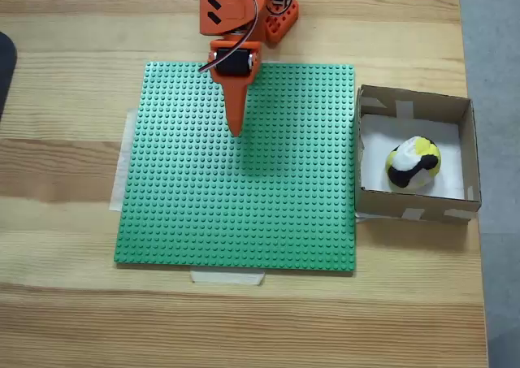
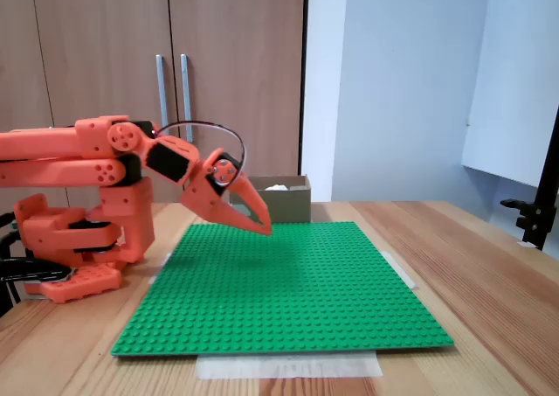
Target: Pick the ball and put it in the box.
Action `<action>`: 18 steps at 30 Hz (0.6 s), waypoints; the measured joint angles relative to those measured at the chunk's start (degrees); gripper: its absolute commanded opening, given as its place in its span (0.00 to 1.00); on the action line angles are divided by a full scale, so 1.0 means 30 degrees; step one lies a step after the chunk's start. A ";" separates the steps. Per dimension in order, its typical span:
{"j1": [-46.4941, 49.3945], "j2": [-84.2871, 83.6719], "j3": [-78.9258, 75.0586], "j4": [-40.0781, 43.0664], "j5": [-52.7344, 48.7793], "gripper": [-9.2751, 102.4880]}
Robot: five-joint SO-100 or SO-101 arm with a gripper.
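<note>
Saw ball [image 1: 413, 163] resting inside box [image 1: 467, 145] on white floor. My hand [image 1: 236, 129] closed, empty, above green studded baseplate [image 1: 203, 214], well apart. Judged task done; nothing left.

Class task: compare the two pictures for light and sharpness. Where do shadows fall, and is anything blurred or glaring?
In a fixed view from above, light is even and focus sharp; the tool casts a faint soft shadow on the green baseplate, and the ball in the box is crisp. In a fixed view from the side, the white wall is bright, the picture slightly soft, with no harsh glare.
</note>
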 measured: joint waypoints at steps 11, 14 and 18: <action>-0.0029 0.0000 0.0029 0.0000 -0.0059 0.08; 0.0059 0.0000 0.0117 0.0000 -0.0059 0.08; 0.0205 0.0000 0.0117 0.0000 -0.0029 0.08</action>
